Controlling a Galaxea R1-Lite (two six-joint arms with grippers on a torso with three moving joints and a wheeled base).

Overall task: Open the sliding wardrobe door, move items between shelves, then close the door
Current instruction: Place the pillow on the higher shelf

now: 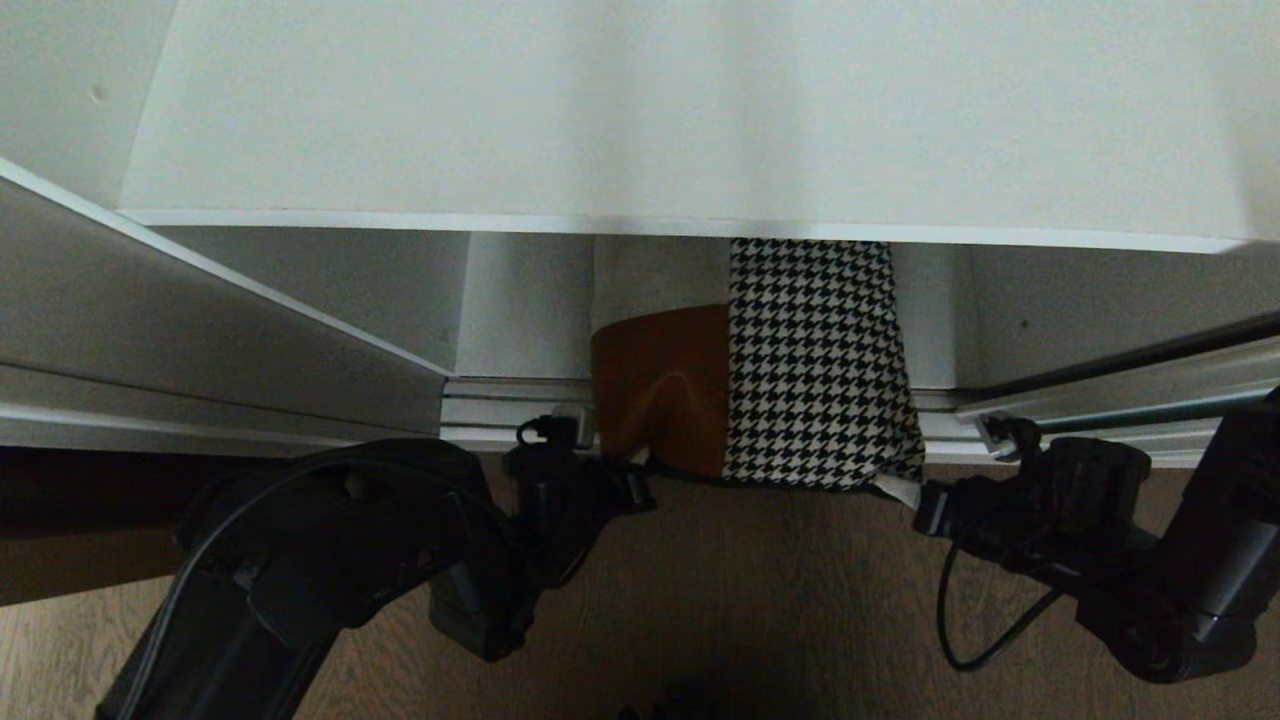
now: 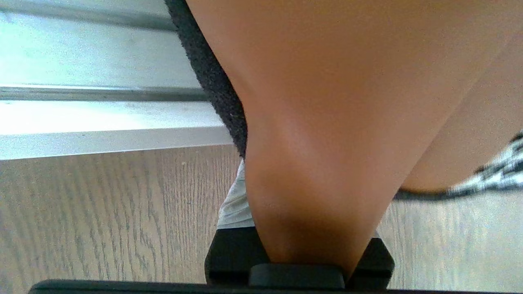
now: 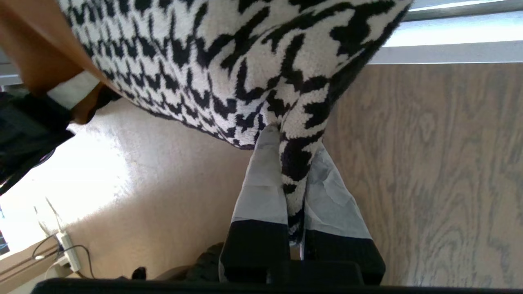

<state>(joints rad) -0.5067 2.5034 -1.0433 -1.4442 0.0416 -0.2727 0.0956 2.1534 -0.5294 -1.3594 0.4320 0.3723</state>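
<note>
A white shelf spans above both grippers. Between them the cushion sticks out over the door track; the left gripper is clamped on its tan corner, the right gripper on its houndstooth corner.

A wide white shelf is sitting at the top with no things showing on it. Under it, the cushion is sticking out over the brown wooden floor, which is lying below.
</note>
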